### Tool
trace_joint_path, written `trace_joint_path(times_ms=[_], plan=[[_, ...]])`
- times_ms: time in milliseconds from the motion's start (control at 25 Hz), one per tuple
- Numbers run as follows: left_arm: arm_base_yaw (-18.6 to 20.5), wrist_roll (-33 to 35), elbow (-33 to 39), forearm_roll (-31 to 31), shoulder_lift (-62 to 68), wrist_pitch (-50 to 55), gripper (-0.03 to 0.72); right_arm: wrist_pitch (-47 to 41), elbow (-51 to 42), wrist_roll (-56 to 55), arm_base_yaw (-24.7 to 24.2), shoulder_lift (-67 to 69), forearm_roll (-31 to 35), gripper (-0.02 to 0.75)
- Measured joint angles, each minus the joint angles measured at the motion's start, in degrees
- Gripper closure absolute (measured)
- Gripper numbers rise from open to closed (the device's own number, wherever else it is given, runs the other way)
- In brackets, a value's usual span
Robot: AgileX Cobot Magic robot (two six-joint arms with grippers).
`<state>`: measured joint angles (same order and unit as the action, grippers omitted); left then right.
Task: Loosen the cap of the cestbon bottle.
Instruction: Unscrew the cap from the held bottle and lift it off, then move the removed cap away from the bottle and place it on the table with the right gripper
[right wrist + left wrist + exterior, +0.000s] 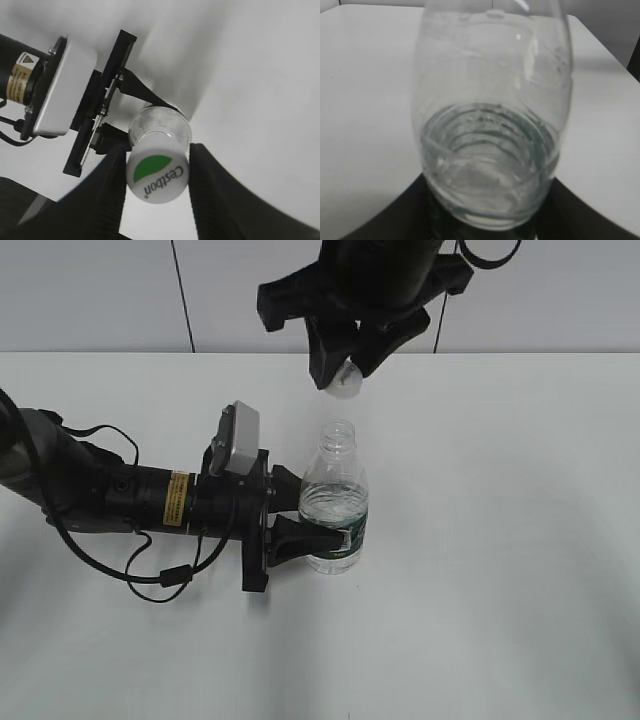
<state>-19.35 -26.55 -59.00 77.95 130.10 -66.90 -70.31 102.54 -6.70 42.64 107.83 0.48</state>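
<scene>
- Right tool (345,375) pinches the cap (156,176) above the open cestbon bottle (334,502) — a slack grip could drop it.
- Left tool (290,510) clamps the bottle upright on the bench (520,540) — jolting risks spillage.

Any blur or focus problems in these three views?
Exterior view: sharp, evenly lit, though the cap blends into the white table. Left wrist view: cestbon bottle fills the frame, soft. Right wrist view: cap lettering readable, background blurred.

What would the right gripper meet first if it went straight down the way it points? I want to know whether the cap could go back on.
Probably the open mouth of the cestbon bottle: the right gripper, holding the cap, hangs above it, though exact alignment is unclear.
</scene>
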Motion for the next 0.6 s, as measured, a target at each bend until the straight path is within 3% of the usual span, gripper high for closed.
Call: trace_joint_path(times_ms=[280,600], plan=[[0.00,0.00,0.00,0.01,0.00,0.00,0.358,0.00,0.00,-2.86,-3.38,-0.29,0.36,0.440],[0.00,0.00,0.00,0.12,0.00,0.00,0.358,0.11,-8.45,-2.35,-17.25,-7.98,-0.98,0.440]])
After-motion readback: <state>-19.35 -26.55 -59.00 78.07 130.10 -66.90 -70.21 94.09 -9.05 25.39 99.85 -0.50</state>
